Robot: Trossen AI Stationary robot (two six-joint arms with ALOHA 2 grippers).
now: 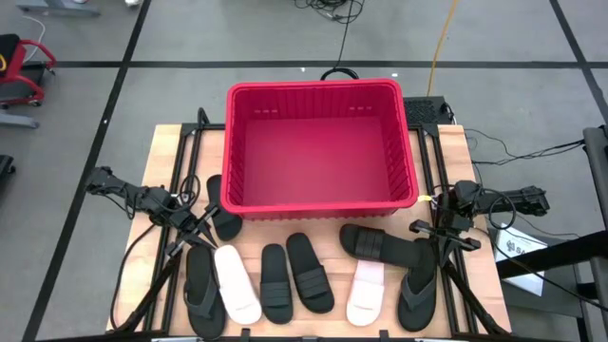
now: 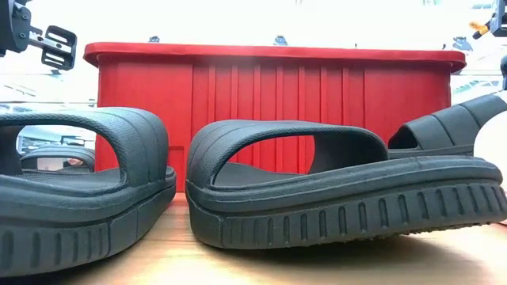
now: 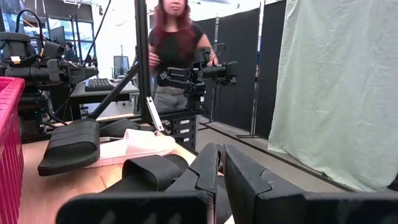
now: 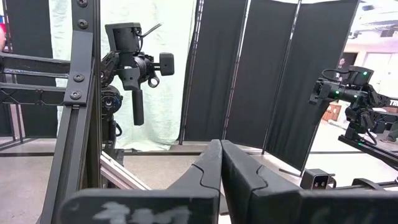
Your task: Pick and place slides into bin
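the bin [image 1: 249, 195] sits empty at the far middle of the table, and 8 slides [image 1: 310, 271] lie in a row along the near edge. the left gripper [image 1: 195, 224] hangs at the left, its fingers pressed together on nothing. the right gripper [image 1: 429, 228] waits at the right, likewise closed and empty. best to open wide first, then grip a strap. the bin's tall near wall needs a high lift; the table's sides are framed in.
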